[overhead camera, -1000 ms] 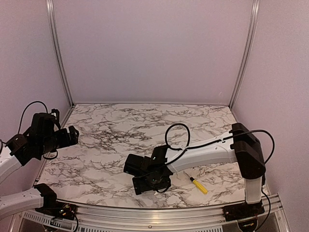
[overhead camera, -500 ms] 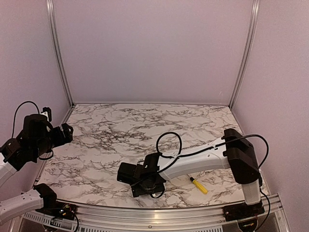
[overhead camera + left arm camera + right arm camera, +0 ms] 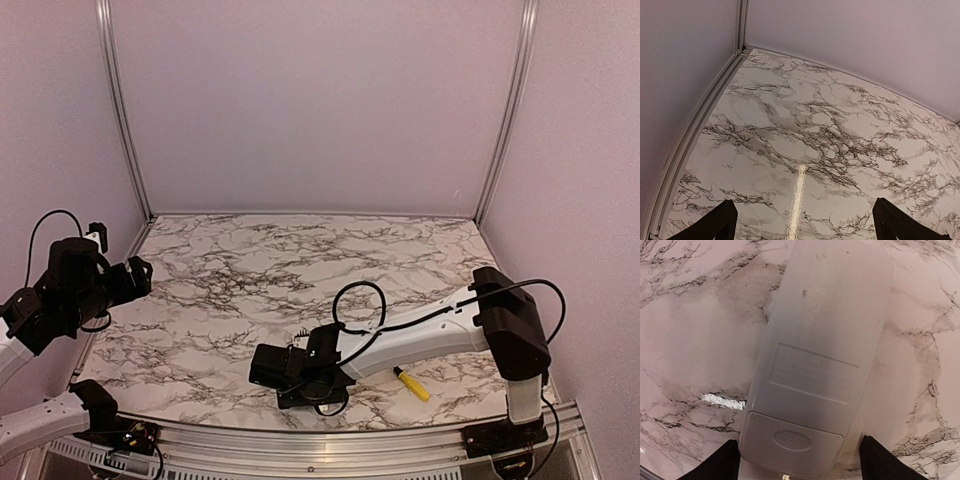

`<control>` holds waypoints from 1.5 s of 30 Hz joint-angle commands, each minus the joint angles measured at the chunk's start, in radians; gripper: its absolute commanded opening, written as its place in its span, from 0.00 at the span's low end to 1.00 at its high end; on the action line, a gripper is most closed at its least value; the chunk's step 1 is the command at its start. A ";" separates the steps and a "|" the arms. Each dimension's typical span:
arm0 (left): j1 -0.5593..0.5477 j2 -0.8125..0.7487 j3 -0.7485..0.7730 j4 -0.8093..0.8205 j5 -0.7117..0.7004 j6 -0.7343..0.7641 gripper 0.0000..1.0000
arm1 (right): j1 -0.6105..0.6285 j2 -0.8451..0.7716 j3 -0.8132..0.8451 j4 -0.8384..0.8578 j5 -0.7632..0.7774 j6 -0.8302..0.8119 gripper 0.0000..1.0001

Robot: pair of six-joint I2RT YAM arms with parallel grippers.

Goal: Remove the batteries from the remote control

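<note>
The remote control (image 3: 825, 340) lies flat on the marble table (image 3: 685, 335) with its back side up; it is a long white bar, and the right wrist view shows it close up; a small cover (image 3: 792, 442) with an oval bumpy patch sits shut on the end of the remote nearest that camera; just past the cover there is a thin rectangle outline (image 3: 812, 372) on the remote's back. The right gripper (image 3: 799, 452) hangs low over that cover end; its jaws are apart, with one black finger (image 3: 720, 462) on each side of the remote, very close to its edges; I cannot tell if they touch it. In the top view the remote is hidden under the right gripper (image 3: 270, 366); a yellow-handled screwdriver (image 3: 412, 384) lies off to the right of it, well apart. The left gripper (image 3: 805, 222) is far to the left of the remote, held up above bare table; its jaws are wide apart and hold nothing.
</note>
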 commanded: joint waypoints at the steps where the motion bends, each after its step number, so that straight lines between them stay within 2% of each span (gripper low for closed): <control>1: -0.009 -0.001 -0.012 -0.010 -0.012 0.000 0.99 | 0.006 0.016 -0.041 -0.032 0.055 0.211 0.84; 9: -0.015 0.006 -0.011 -0.011 -0.009 0.000 0.99 | 0.001 0.001 -0.035 -0.058 0.088 0.263 0.83; 23: -0.022 0.014 -0.011 -0.011 -0.006 -0.001 0.99 | 0.002 0.024 0.042 -0.088 0.146 0.181 0.65; 29: -0.022 0.017 -0.011 -0.011 -0.006 -0.001 0.99 | 0.002 0.065 0.093 -0.092 0.170 0.135 0.69; 40: -0.029 0.028 -0.011 -0.011 -0.004 -0.001 0.99 | -0.016 0.057 0.034 -0.047 0.178 0.126 0.68; 43: -0.033 0.032 -0.009 -0.010 -0.004 -0.001 0.99 | -0.018 0.057 0.023 -0.045 0.173 0.129 0.63; 45: -0.033 0.034 -0.009 -0.011 -0.004 0.000 0.99 | -0.018 0.052 0.011 -0.041 0.169 0.134 0.55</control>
